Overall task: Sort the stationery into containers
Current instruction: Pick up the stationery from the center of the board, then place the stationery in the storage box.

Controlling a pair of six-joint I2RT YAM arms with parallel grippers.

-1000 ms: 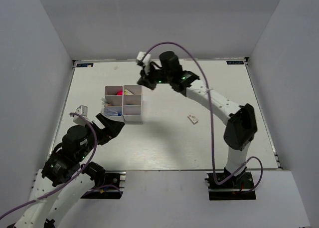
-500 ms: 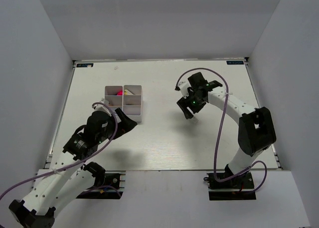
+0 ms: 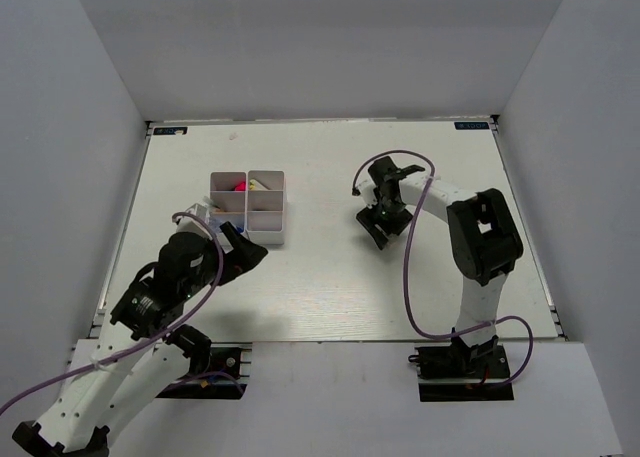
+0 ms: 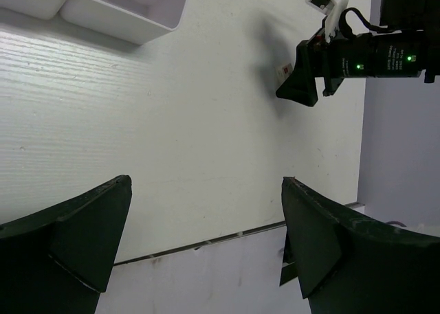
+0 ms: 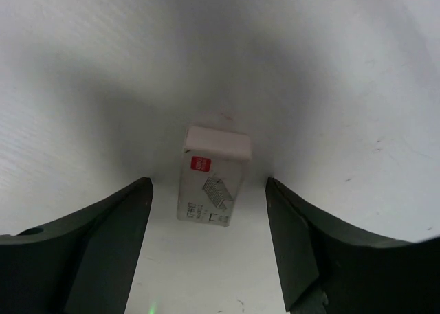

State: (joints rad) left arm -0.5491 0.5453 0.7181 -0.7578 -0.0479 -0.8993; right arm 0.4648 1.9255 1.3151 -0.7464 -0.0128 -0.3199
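A small white staple box [image 5: 212, 183] with a red logo lies flat on the table. My right gripper [image 5: 207, 190] is open over it, one finger on each side, neither touching it. From above, the right gripper [image 3: 378, 229] hides the box. The left wrist view shows the box [image 4: 283, 69] beside the right gripper [image 4: 302, 87]. The white containers [image 3: 248, 207] stand left of centre, with a pink item [image 3: 240, 185] and a yellowish one [image 3: 262, 184] in the far compartments. Just below the containers, my left gripper [image 3: 248, 255] is open and holds nothing.
White walls close in the table at the left, back and right. The table's near edge [image 4: 206, 242] runs under my left arm. A purple cable [image 3: 410, 267] loops along the right arm.
The right gripper has swung from beside the containers to the staple box at the right, lowered over it and opened. The left arm has shifted slightly near the containers' front.
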